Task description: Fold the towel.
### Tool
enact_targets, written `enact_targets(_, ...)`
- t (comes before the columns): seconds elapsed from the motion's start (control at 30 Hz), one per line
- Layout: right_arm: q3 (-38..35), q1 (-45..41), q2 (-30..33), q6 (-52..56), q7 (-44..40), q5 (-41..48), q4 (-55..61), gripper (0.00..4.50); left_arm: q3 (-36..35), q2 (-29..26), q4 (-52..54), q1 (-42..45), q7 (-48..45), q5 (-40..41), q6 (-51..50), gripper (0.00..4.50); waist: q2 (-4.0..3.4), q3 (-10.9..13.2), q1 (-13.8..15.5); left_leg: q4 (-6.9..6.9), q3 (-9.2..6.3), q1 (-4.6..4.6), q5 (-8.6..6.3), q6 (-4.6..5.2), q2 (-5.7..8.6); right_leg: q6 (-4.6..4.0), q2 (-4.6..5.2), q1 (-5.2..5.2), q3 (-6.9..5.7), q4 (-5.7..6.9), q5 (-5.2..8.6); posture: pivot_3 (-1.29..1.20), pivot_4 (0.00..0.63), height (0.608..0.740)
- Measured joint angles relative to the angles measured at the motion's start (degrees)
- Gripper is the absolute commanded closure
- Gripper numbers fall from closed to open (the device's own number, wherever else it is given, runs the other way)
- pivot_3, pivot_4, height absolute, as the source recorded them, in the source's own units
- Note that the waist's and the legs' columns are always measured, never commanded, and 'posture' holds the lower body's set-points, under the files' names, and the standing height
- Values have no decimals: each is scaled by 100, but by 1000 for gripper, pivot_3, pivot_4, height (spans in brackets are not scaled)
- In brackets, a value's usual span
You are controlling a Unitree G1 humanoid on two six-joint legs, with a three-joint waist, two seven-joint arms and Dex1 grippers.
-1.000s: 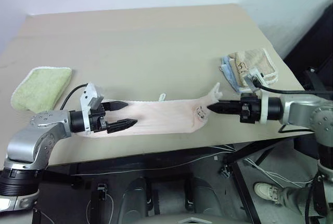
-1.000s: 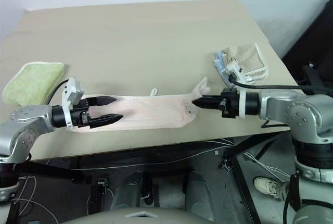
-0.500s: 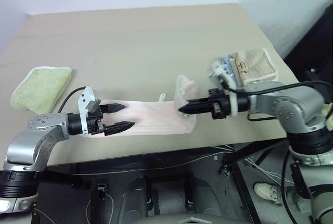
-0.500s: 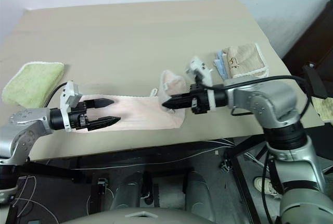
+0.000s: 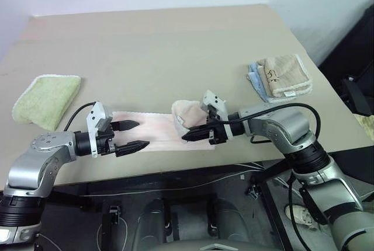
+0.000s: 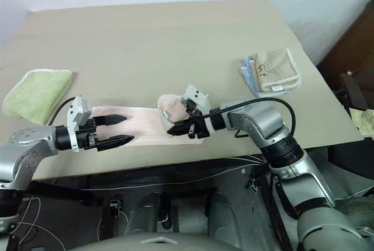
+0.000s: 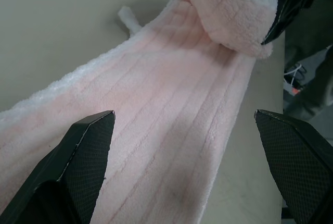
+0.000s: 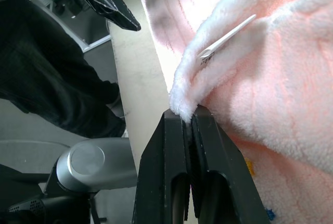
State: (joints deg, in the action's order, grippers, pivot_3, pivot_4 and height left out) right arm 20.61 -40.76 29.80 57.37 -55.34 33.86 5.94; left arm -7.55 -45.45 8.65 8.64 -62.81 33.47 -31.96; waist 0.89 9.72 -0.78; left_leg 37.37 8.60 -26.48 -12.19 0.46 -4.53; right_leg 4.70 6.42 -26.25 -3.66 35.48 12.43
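Observation:
The pale pink towel point(image 5: 156, 134) lies as a long strip near the table's front edge. Its right end point(image 5: 187, 111) is lifted and doubled back leftward over the strip. My right gripper point(image 5: 184, 138) is shut on that end's white-stitched edge, and its fingers point(image 8: 182, 146) pinch the edge next to a thin white tag point(image 8: 226, 36). At the strip's left end, my left gripper point(image 5: 143, 133) stands open just above the cloth, its fingers point(image 7: 78, 166) spread wide with nothing between them. The folded end point(image 7: 229, 10) sits ahead of them.
A folded light green towel point(image 5: 47, 96) lies at the table's left. A tan towel stacked on a blue one point(image 5: 280, 76) lies at the right. The beige table point(image 5: 175, 46) stretches far behind the pink towel. Its front edge runs just below the grippers.
My right gripper has carried the towel's right end leftward and lower, doubling it back over the strip. The left gripper has stayed open in place.

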Motion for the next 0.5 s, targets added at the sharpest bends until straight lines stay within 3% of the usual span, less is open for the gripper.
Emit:
enact_targets(0.13,-50,16,1,130,-27,33,62,4467,1,0,0,1,14,-12,0,0,0,0,0,1,0,0,0,0,0,0,0,1,0,0,0,0,150,740)
enact_targets(0.17,-57,29,8,151,-48,51,90,4251,1,0,0,2,19,-22,0,0,0,0,0,1,0,0,0,0,0,0,0,1,0,0,0,0,150,740)
enact_targets(0.23,-56,112,59,176,-140,83,225,3796,3,0,4,9,33,-26,0,0,0,0,6,0,-1,0,0,0,0,0,0,0,0,0,0,0,150,740)
enact_targets(0.5,-78,255,127,246,-314,135,518,1136,3,-2,18,12,24,-33,-1,0,0,0,-4,2,-1,3,0,-2,-1,-2,0,1,0,5,1,0,150,740)
